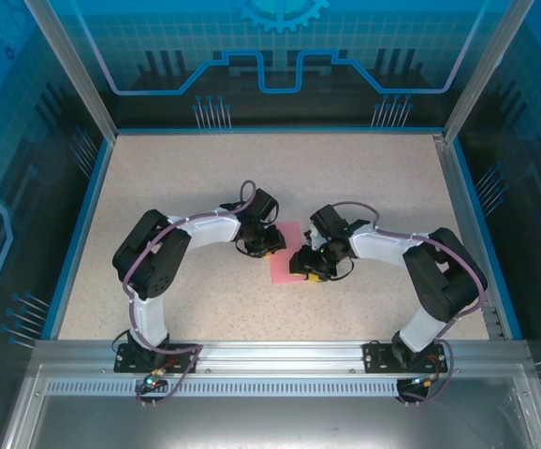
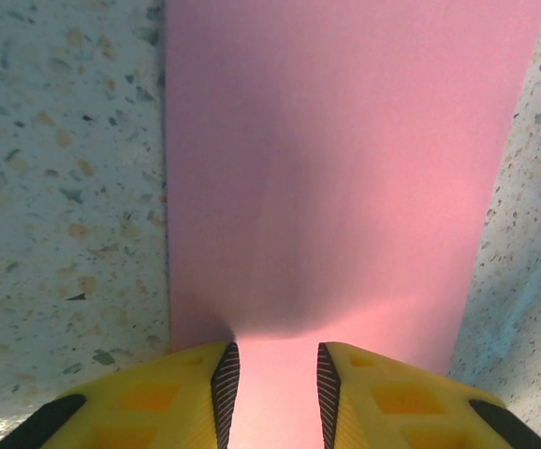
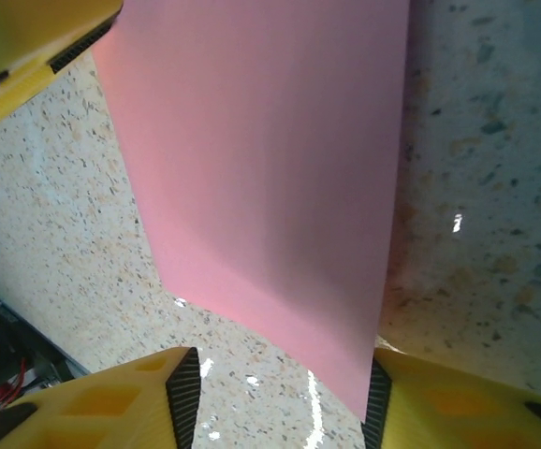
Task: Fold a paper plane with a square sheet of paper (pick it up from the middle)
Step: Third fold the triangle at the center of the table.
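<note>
The square sheet of paper point(image 1: 284, 266) lies pink and flat on the speckled table between my two grippers, showing as a folded strip narrower than a square. My left gripper point(image 1: 263, 246) is down on its far left part. In the left wrist view the paper point(image 2: 345, 168) runs ahead and under the yellow fingers, and the left gripper point(image 2: 272, 360) is open with pink showing in the gap. My right gripper point(image 1: 310, 268) is at the paper's right side. It stands open point(image 3: 278, 374), with a pointed corner of the paper point(image 3: 270, 168) just inside its right finger point(image 3: 411, 393).
The speckled table point(image 1: 158, 187) has a raised blue rim point(image 1: 74, 234) at left, back and right, with transparent walls behind. A metal rail point(image 1: 270, 360) carrying both arm bases runs along the near edge. A left finger point(image 3: 36, 47) shows at the top left of the right wrist view.
</note>
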